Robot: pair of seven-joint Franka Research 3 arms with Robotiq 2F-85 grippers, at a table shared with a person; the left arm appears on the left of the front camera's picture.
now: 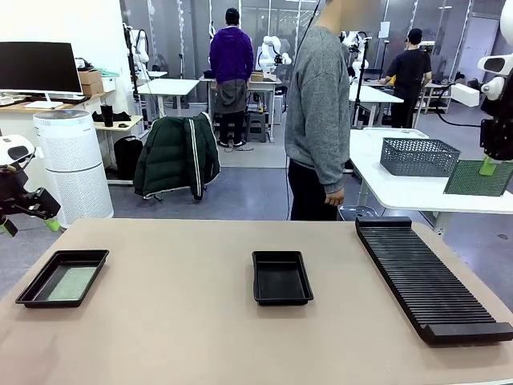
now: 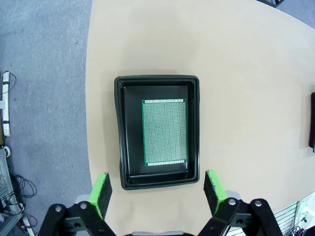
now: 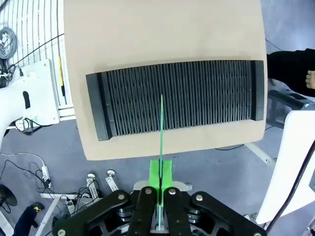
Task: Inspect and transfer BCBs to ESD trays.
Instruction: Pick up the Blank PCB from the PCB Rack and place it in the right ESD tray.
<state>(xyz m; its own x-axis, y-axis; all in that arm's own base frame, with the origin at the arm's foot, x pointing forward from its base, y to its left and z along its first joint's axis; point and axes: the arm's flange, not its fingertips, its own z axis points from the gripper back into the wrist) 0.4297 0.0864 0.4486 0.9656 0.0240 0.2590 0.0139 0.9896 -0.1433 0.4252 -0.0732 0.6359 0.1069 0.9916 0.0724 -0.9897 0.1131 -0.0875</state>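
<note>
Your left gripper (image 2: 157, 186) hangs with its fingers spread wide above the left ESD tray (image 2: 119, 132), which sits near the left edge of the table (image 1: 184, 321). One BCB (image 2: 165, 132) lies flat on that tray's floor. Your right gripper (image 1: 489, 164) is pinching a second BCB (image 1: 478, 178), held high over the slotted rack (image 1: 429, 277) at the right. The middle ESD tray (image 1: 281, 277) sits between the left tray and the rack.

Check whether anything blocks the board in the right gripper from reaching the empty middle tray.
Nothing visible does. The right gripper holds the board raised over the ribbed rack; the empty tray sits open beside it.
</note>
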